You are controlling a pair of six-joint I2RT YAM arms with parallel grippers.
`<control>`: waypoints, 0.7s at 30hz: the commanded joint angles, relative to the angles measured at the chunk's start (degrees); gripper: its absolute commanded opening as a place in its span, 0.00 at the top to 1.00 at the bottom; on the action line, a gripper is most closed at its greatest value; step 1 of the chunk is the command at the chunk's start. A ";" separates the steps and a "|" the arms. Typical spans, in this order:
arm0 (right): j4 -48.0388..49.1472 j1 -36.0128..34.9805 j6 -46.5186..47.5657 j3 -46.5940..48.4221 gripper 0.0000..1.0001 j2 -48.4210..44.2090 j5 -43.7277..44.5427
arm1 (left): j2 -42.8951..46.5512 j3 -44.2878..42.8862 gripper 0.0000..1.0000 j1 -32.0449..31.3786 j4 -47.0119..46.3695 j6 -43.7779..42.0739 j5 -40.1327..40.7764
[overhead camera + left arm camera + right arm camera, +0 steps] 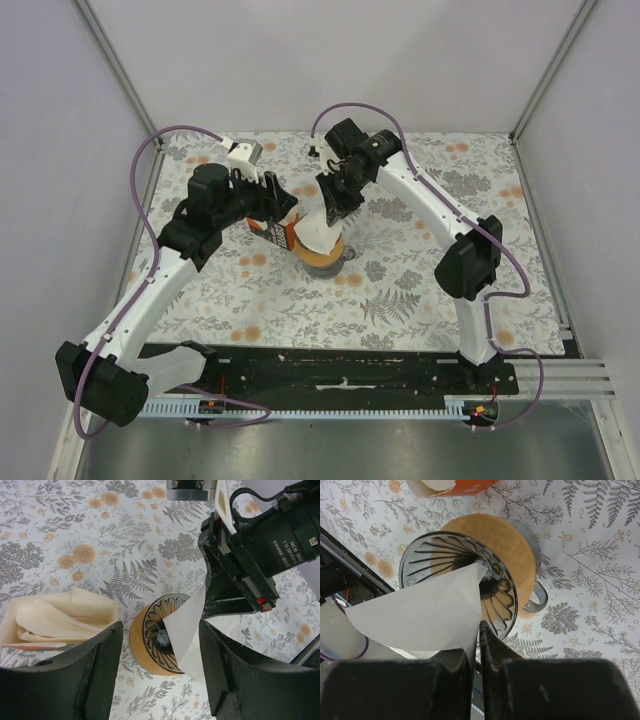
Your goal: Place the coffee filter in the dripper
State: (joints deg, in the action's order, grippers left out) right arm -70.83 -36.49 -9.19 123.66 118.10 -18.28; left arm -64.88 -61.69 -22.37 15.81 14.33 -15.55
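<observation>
The dripper (324, 258) stands mid-table, a grey ribbed cone (445, 550) in a tan collar (500, 537) with a small handle (540, 599). The white coffee filter (420, 612) has its tip down in the cone, and its wide end leans out over the rim (187, 630). My right gripper (479, 630) hangs just above it. Its jaws stand slightly apart, and the filter's edge lies between them against one finger. My left gripper (160, 630) is open beside the dripper with nothing between its fingers.
An orange carton (277, 233) of cream papers (55, 617) lies right next to the dripper on its left, under my left wrist. The floral cloth (420, 300) covers the table. The black base rail (350, 378) runs along the near edge.
</observation>
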 commanded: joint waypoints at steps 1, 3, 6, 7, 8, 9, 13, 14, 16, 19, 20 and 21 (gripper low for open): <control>-0.98 -0.68 1.02 3.17 0.84 1.51 0.44 | 0.90 -0.01 0.32 -0.04 -2.10 0.26 0.69; -0.89 -0.86 1.37 4.31 0.75 1.86 0.70 | 0.90 -0.01 0.33 -0.04 -2.28 0.17 1.05; -0.89 -0.95 1.63 5.45 0.69 2.13 2.54 | 0.90 0.25 0.33 -0.04 -2.45 0.17 1.23; -0.72 -0.95 1.81 5.80 0.66 1.96 3.33 | 0.98 0.17 0.33 -0.04 -2.45 0.17 1.14; -0.63 -0.95 2.24 6.07 0.63 1.87 4.04 | 0.99 0.25 0.33 -0.13 -2.45 0.17 1.14; -0.45 -0.95 2.68 6.42 0.61 1.69 4.48 | 1.07 0.26 0.32 -0.13 -2.37 0.09 1.22; 0.51 -0.95 4.53 8.26 0.59 0.38 5.62 | 1.16 0.34 0.33 0.05 -2.37 -0.09 1.66; 1.04 -0.95 4.97 8.70 0.58 -0.41 5.89 | 1.16 0.43 0.33 -0.04 -2.37 0.00 1.66; 2.96 -1.13 5.93 8.62 0.58 -2.43 7.46 | 1.16 0.87 0.33 -0.04 -2.63 0.70 1.58; 7.61 -2.26 7.60 5.13 0.57 -6.64 12.37 | 1.16 2.10 0.33 -0.04 -3.24 2.54 1.58; 9.81 -3.05 8.65 2.32 0.58 -8.57 13.79 | 1.16 2.71 0.33 0.05 -3.59 3.50 1.32; 12.96 -3.84 10.23 -0.32 0.59 -10.16 14.32 | 1.07 3.24 0.33 -0.04 -3.94 4.21 1.14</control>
State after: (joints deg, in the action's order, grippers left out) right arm -67.42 -37.80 -3.88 128.14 116.81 -9.50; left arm -64.84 -60.23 -22.37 14.79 14.76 -14.87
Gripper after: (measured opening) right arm 0.422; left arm 0.676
